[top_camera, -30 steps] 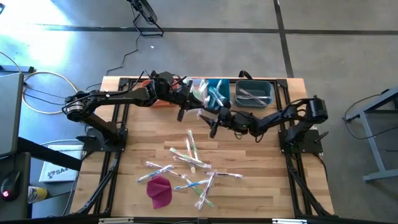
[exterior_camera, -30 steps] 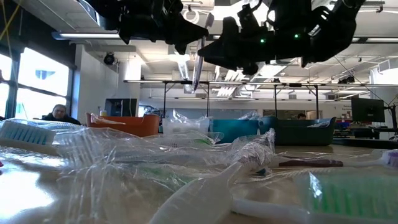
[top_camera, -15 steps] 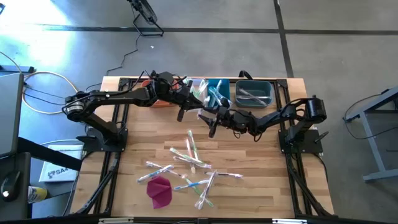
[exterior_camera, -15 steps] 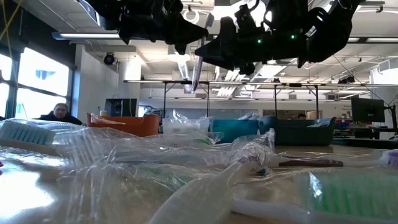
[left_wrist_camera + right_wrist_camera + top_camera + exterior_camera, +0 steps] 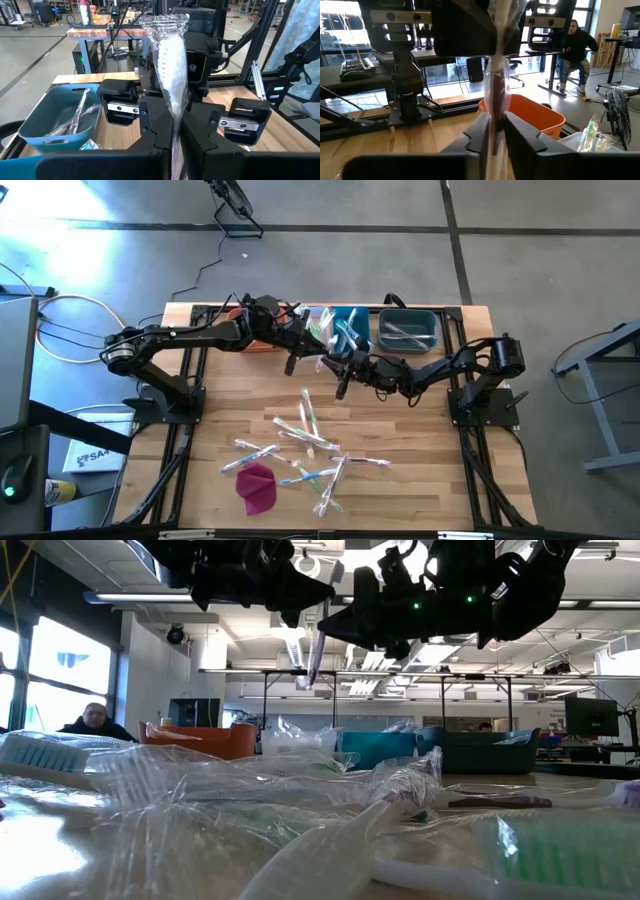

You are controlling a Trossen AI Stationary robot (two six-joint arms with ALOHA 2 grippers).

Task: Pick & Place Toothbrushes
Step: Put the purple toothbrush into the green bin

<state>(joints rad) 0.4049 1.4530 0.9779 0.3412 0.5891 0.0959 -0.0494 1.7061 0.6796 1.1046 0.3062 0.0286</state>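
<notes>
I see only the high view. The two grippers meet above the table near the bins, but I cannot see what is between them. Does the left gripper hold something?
Observer: Yes. In the left wrist view the left gripper is shut on a wrapped toothbrush with a white head.
Operator: And the right gripper?
Observer: The right wrist view shows the right gripper with its fingers closed against the same toothbrush, so both arms grip it.
Operator: Does it touch the table?
Observer: No. In the low view it hangs upright in the air, well above the loose toothbrushes lying on the table.
</notes>
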